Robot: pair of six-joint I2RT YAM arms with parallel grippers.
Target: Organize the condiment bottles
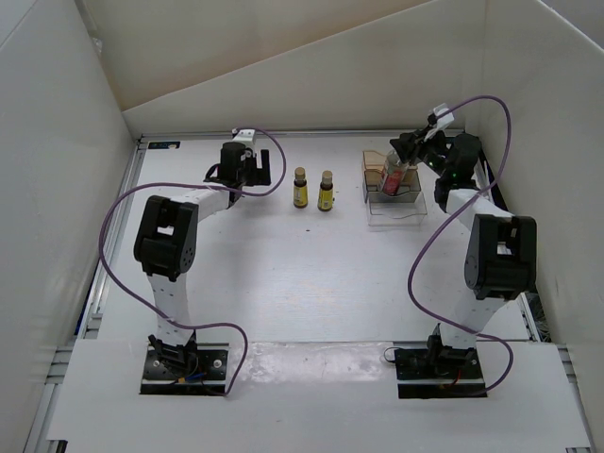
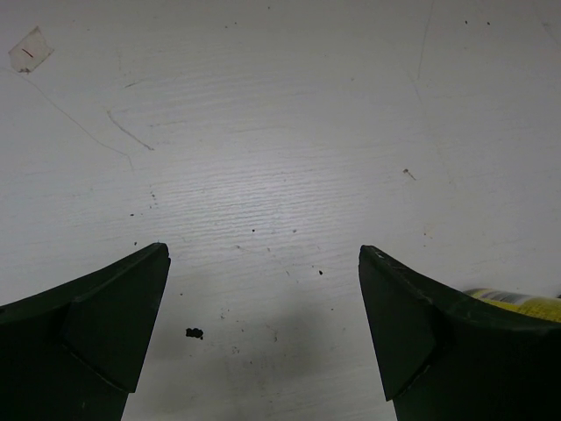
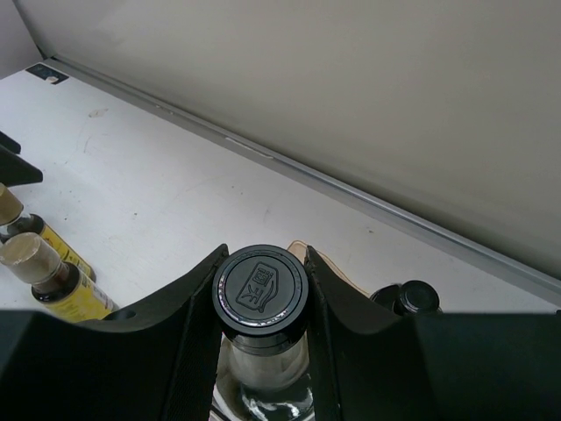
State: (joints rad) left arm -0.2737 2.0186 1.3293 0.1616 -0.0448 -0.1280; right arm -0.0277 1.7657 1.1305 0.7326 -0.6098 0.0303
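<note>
Two tiny yellow-labelled bottles with brown caps (image 1: pixel 300 189) (image 1: pixel 326 192) stand side by side at the back middle of the table; they also show at the left edge of the right wrist view (image 3: pixel 54 279) (image 3: pixel 24 226). My left gripper (image 1: pixel 257 168) is open and empty just left of them, over bare table (image 2: pixel 263 254). My right gripper (image 1: pixel 404 160) is shut on the black cap (image 3: pixel 263 289) of the taller clear bottle with red contents (image 1: pixel 394 177), holding it upright in the clear tray (image 1: pixel 396 219). The short black-capped bottle (image 3: pixel 412 298) stands right beside it.
The tray's back part is tan. White walls enclose the table on the left, back and right, with a metal rail (image 3: pixel 368 206) along the back edge. A sliver of yellow label (image 2: pixel 517 303) shows past my left gripper's right finger.
</note>
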